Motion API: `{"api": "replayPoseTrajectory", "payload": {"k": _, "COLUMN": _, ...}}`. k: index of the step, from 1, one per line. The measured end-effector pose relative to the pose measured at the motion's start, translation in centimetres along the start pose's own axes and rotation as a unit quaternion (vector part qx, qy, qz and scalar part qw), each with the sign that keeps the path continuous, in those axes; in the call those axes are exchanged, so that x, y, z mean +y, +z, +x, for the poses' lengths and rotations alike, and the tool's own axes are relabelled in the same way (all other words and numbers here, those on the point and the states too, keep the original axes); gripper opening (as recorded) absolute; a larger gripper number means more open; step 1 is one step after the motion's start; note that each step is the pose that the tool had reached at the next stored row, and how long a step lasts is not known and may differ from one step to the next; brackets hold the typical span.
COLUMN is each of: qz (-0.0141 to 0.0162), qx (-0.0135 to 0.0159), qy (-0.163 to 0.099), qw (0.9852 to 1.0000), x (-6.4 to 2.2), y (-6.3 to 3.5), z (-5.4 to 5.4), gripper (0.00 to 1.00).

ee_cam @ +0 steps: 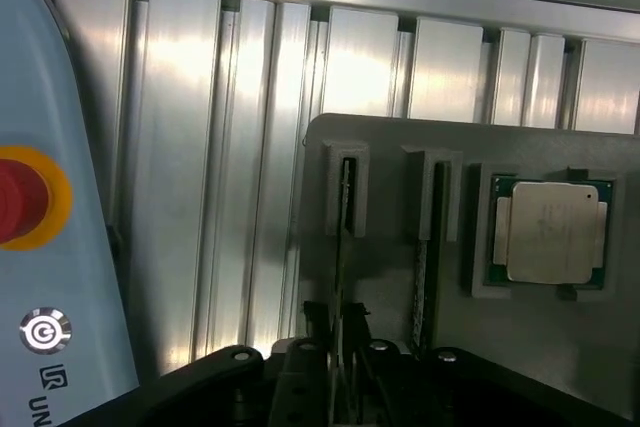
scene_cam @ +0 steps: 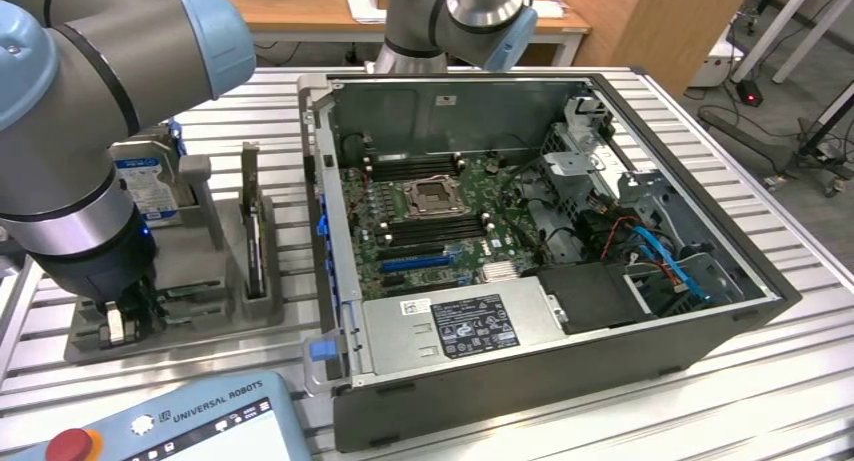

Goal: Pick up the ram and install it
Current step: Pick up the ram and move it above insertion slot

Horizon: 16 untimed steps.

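A: Quick one. Where's the gripper (scene_cam: 118,323)?
B: Down on the grey holder (scene_cam: 214,328), at the holder's corner nearest the teach pendant (scene_cam: 174,421). The holder sits by the worktop (scene_cam: 747,381) edge on the exterior view's left, just beside the open computer case (scene_cam: 601,366).
A: Ram?
B: The ram (ee_cam: 344,232) stands on edge in a narrow slot of the grey holder (ee_cam: 390,132). In the wrist view it's a thin line. The gripper (ee_cam: 340,352) is right over one end, with the stick running in under it.
A: Clamped or apart?
B: Cannot tell. The dark gripper body covers that end of the ram.
A: Anything else on the holder?
B: A second thin stick (ee_cam: 424,277) in the next slot, parallel to the ram, near it but apart. Past that, a square silver processor chip (ee_cam: 552,232) lies flat in its own recess, so the second slot is between the ram and the chip. In the exterior view, a dark expansion card (scene_cam: 250,221) stands upright along the holder's edge next to the computer case and a hard drive (scene_cam: 158,196) is at the far end.
A: Case?
B: Open on top, motherboard (scene_cam: 441,211) exposed. The ram is in the holder, not yet in the case.
A: Pendant in the wrist view?
B: Yes, the teach pendant (ee_cam: 60,277) with its red stop button (ee_cam: 15,197) is on the slatted worktop (ee_cam: 180,147) beside the holder.
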State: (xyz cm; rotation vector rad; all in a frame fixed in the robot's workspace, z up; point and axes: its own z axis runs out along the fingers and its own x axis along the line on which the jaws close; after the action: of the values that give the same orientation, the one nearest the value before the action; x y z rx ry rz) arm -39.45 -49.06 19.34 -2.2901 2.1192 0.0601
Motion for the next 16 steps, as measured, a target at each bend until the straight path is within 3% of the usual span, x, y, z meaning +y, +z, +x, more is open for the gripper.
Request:
{"api": "replayPoseTrajectory", "payload": {"k": 2, "qz": 0.0, "qx": -0.0008, "qy": 0.0, "qw": 1.0, "x": 0.01, "y": -0.01, "z": -0.01, "gripper": 0.15}}
{"api": "replayPoseTrajectory", "payload": {"k": 8, "qz": 0.0, "qx": -0.0012, "qy": 0.0, "qw": 1.0, "x": 0.0, "y": -0.01, "z": 0.0, "gripper": 0.14}}
{"api": "replayPoseTrajectory", "payload": {"k": 16, "qz": 0.0004, "qx": -0.0054, "qy": 0.0, "qw": 1.0, "x": 0.0, "y": 0.0, "z": 0.0, "gripper": 0.14}}
